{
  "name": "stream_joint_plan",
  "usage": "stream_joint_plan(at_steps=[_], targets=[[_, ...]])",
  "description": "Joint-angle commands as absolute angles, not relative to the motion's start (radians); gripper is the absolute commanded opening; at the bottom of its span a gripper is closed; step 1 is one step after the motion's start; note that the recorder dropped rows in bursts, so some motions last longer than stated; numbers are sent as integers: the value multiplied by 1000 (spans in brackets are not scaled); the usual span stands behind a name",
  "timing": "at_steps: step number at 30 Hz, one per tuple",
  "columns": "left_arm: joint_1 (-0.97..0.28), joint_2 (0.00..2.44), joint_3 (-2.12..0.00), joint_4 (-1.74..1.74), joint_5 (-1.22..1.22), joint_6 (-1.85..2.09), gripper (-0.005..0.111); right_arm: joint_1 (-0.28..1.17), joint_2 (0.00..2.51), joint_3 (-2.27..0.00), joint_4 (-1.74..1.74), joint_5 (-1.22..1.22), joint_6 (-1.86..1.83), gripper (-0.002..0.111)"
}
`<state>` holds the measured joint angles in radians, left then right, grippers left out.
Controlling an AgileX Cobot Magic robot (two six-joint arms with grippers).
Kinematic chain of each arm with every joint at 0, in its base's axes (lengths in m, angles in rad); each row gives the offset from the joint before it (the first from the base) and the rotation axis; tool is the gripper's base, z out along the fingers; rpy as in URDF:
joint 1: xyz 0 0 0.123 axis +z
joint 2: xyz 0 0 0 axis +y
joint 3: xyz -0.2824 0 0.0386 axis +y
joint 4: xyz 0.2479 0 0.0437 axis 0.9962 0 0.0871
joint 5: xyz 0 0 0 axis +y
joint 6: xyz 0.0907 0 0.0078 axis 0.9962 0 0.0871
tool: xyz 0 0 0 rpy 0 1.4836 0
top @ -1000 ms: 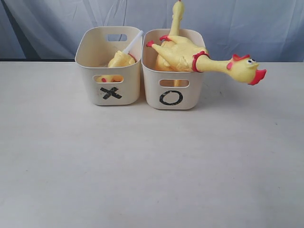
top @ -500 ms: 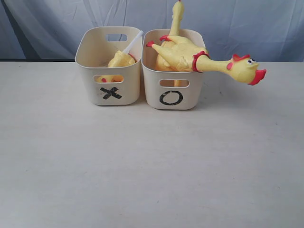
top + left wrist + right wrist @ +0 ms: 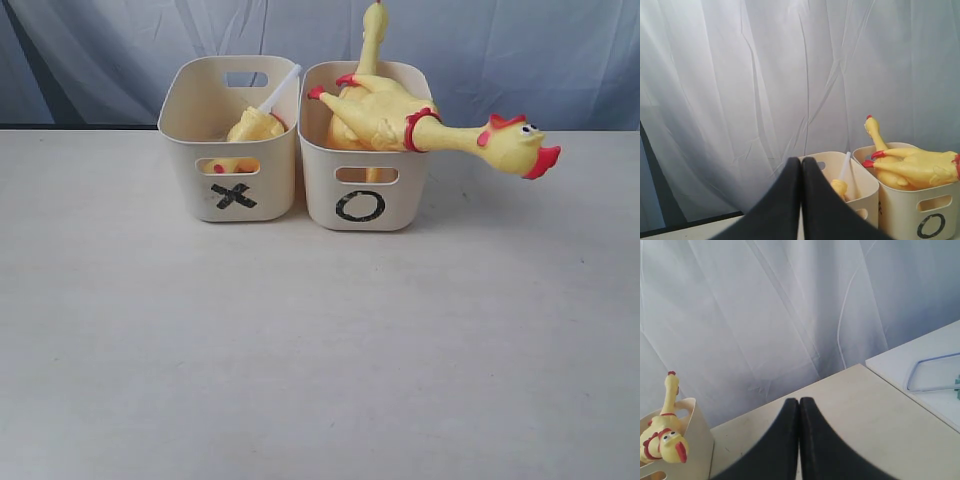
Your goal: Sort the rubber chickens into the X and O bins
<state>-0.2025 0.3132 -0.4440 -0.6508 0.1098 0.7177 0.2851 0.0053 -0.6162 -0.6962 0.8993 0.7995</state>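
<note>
Two cream bins stand side by side at the back of the table. The X bin (image 3: pixel 190 110) on the left holds yellow chicken pieces (image 3: pixel 254 127) with a white tube (image 3: pixel 281 87) sticking up. In the O bin (image 3: pixel 325 185) lie two whole rubber chickens: one (image 3: pixel 440 130) hangs its head over the right rim, the other (image 3: pixel 373 35) points its neck upward behind. Neither arm shows in the exterior view. My left gripper (image 3: pixel 801 161) is shut and empty, away from the X bin (image 3: pixel 866 182). My right gripper (image 3: pixel 799 401) is shut and empty above bare table, with the O bin (image 3: pixel 697 432) off to one side.
A pale blue-white curtain (image 3: pixel 520 50) hangs behind the table. In the right wrist view a second white surface (image 3: pixel 920 365) carries a clear rectangular lid or tray (image 3: pixel 935 372) beyond the table's edge.
</note>
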Motion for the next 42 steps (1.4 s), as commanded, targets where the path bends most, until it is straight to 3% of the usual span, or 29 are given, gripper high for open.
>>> stream_joint_plan(at_steps=[1, 6, 12, 18, 42], targets=[[-201, 307, -437, -650, 114, 717, 0, 281, 0, -613, -705, 895, 803, 0], [-197, 292, -437, -650, 121, 717, 0, 279, 0, -613, -705, 895, 803, 0], [-22, 139, -437, -650, 135, 717, 0, 229, 0, -613, -703, 895, 803, 0], [38, 39, -437, -650, 133, 717, 0, 129, 0, -613, -701, 895, 803, 0], [-35, 0, -437, -650, 134, 717, 0, 81, 0, -613, -704, 895, 803, 0]])
